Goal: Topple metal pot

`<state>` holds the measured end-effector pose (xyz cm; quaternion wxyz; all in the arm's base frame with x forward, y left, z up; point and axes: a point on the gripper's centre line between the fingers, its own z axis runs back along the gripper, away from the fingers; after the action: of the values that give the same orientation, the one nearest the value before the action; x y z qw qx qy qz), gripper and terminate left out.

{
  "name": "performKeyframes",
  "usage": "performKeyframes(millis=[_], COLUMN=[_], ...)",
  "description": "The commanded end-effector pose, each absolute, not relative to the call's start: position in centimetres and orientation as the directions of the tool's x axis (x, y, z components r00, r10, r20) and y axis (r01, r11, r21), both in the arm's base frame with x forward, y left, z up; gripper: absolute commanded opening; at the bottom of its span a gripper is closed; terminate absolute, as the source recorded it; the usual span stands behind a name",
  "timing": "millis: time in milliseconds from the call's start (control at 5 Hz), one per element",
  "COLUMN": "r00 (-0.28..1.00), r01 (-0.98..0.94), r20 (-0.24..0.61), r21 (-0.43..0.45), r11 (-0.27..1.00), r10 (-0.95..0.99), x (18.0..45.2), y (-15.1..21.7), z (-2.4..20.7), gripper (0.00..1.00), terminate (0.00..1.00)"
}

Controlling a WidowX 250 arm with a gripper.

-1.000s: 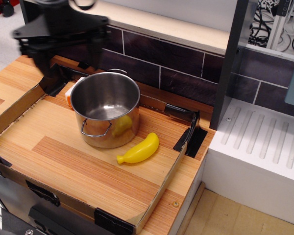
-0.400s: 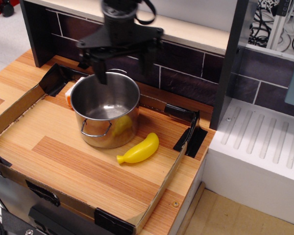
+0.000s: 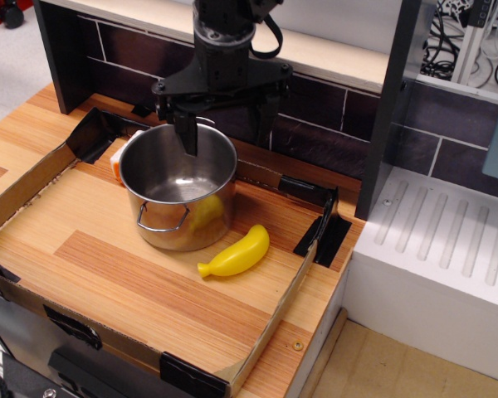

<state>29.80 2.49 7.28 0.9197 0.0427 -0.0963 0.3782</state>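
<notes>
The metal pot (image 3: 170,217) stands upright on the wooden board, open end up and empty, with a wire loop handle facing front. My black gripper (image 3: 227,124) hangs over the pot's back rim with its jaws wide apart. The left finger (image 3: 186,133) reaches down just inside the back rim, and the right finger (image 3: 270,112) is outside the pot to the right. The gripper holds nothing.
A yellow toy banana (image 3: 235,253) lies just right of the pot's front. An orange and white object (image 3: 119,157) sits behind the pot on the left. A low cardboard wall (image 3: 284,298) rings the board. A dark tiled wall (image 3: 315,124) is behind, and a white ridged rack (image 3: 440,240) is to the right.
The gripper has moved from the far left to the right and come down to the pot's back rim. The pot and the banana have not moved.
</notes>
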Motion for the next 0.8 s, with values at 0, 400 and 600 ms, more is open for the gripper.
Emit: performKeyframes(millis=[0, 400, 600], r00=[0.682, 0.681, 0.681], r01=[-0.715, -0.717, -0.715], r20=[0.237, 0.241, 0.252], r21=[0.017, 0.026, 0.026], r11=[0.699, 0.697, 0.699], r10=[0.692, 0.692, 0.687], x=[31.31, 31.22, 31.11], y=[2.48, 2.38, 2.47], z=[7.02, 6.49, 6.25], gripper=[1.0, 0.0, 0.0], terminate=[0.0, 0.0, 0.0])
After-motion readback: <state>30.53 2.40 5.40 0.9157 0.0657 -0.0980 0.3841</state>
